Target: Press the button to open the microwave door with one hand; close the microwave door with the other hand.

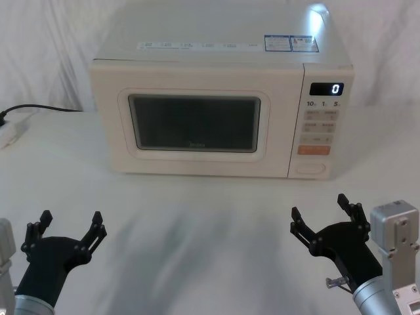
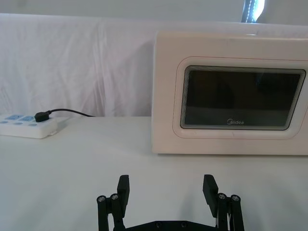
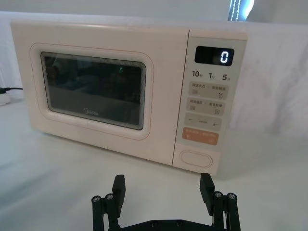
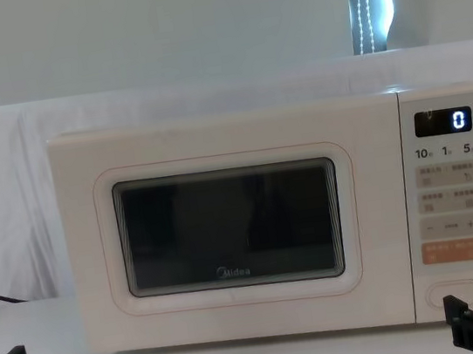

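Observation:
The cream-white microwave stands at the back middle of the table, its door shut flush and its display reading 0. The blank pill-shaped button sits at the bottom of the control strip, under the orange key; it also shows in the right wrist view as the button and in the chest view as the button. My left gripper hovers open near the front left of the table. My right gripper is open at the front right, a short way in front of the button. Neither touches anything.
A white power strip with a black plug and cable lies on the table to the microwave's left. White cloth covers the table and hangs behind it. Bare tabletop lies between the grippers and the microwave.

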`<state>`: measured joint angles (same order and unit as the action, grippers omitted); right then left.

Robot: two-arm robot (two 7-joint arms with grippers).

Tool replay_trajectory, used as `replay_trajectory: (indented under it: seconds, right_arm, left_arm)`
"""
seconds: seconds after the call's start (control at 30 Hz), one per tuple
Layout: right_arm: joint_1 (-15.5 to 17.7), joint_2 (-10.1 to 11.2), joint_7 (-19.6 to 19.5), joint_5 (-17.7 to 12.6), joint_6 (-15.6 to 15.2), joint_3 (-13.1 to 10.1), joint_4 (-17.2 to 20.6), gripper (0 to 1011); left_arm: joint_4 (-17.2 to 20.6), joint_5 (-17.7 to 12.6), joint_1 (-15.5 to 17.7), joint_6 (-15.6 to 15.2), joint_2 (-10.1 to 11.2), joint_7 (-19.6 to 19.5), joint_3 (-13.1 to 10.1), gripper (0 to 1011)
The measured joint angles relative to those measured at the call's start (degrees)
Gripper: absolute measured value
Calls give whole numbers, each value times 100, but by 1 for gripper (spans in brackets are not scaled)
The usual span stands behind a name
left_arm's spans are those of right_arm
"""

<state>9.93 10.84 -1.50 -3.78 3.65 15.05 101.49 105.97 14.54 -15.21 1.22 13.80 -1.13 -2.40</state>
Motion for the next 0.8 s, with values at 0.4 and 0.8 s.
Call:
replay_trajectory:
  seconds: [0.4, 0.8]
  right_arm:
    - [-1, 0, 0, 0, 0, 0, 0, 1002]
    - [0, 0, 0, 0, -1, 0, 0, 1002]
  left_arm:
    - [0, 0, 0, 0, 1, 0, -2, 1001]
    - [-2, 0, 0, -3, 1, 0, -2, 1001]
